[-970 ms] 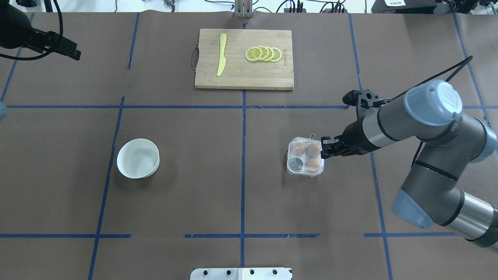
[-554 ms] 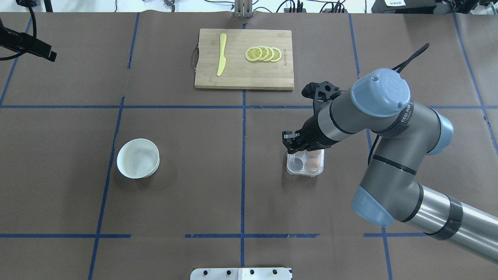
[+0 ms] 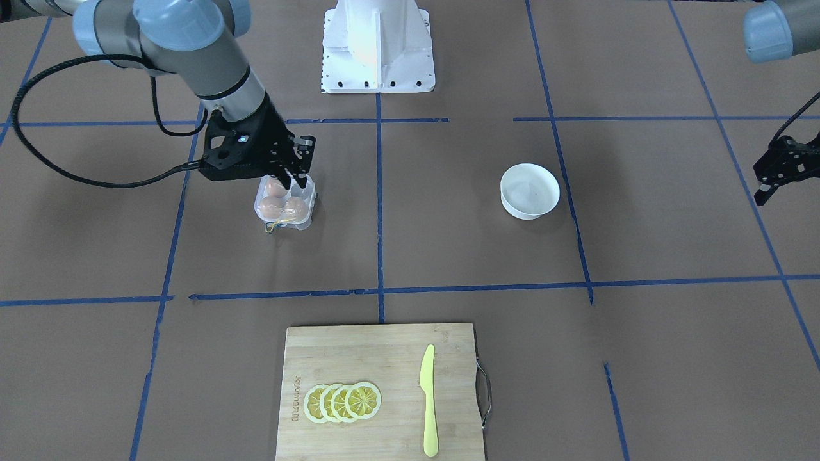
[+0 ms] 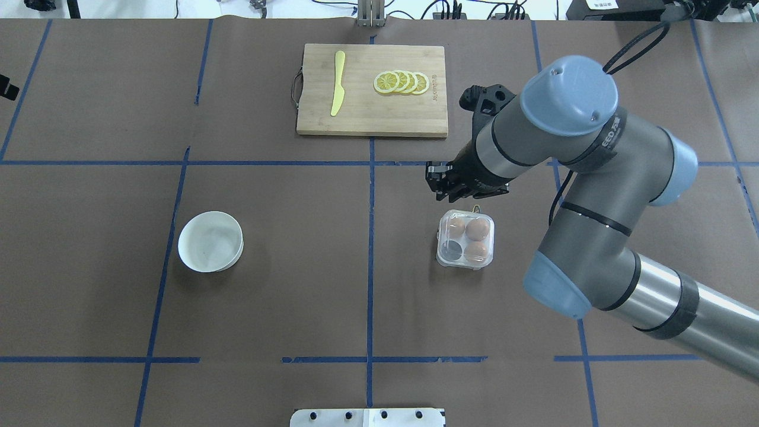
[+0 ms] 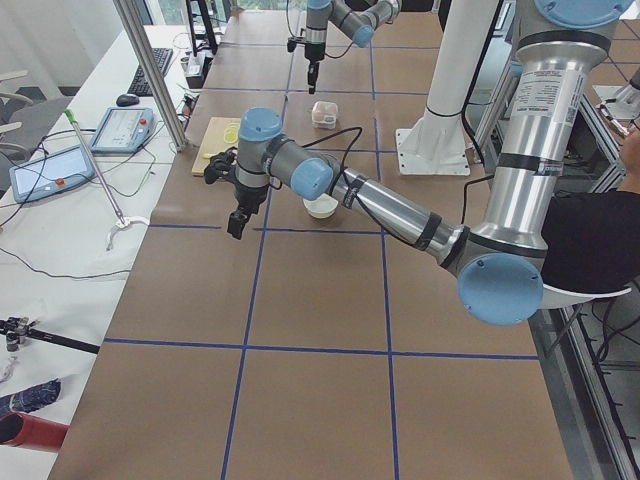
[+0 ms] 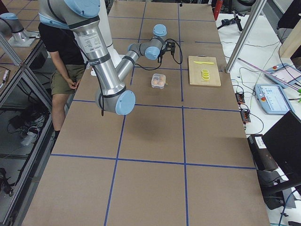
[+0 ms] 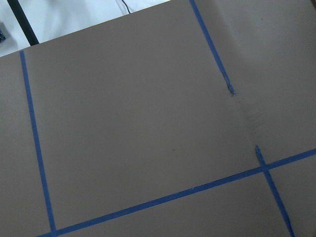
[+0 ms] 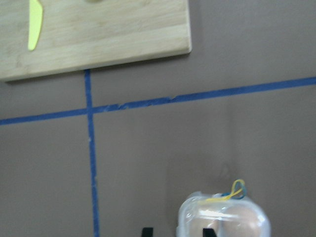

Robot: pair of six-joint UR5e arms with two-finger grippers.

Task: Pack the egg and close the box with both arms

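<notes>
The clear box (image 4: 443, 255) sits right of the table's middle, lid down over three orange-brown eggs (image 4: 477, 229) and one empty well. A yellow band (image 4: 474, 209) hangs at its far side. My right gripper (image 4: 440, 184) hovers just beyond the box's far left corner, fingers slightly apart and empty. In the right wrist view its fingertips (image 8: 146, 231) straddle the box's left side at the bottom edge. In the front view the gripper (image 3: 291, 179) stands over the box (image 3: 305, 221). My left gripper (image 3: 769, 182) is far off at the table's left side; I cannot tell its state.
A white bowl (image 4: 210, 241) stands left of centre. A wooden cutting board (image 4: 367, 115) at the far middle holds a yellow knife (image 4: 337, 83) and lemon slices (image 4: 402, 82). The white pedestal (image 3: 377, 45) is at the near edge. Blue tape lines cross the brown table.
My right gripper has swung from the box's right side, across its top, to its far left side. My left arm has drawn back left, almost out of the overhead view.
</notes>
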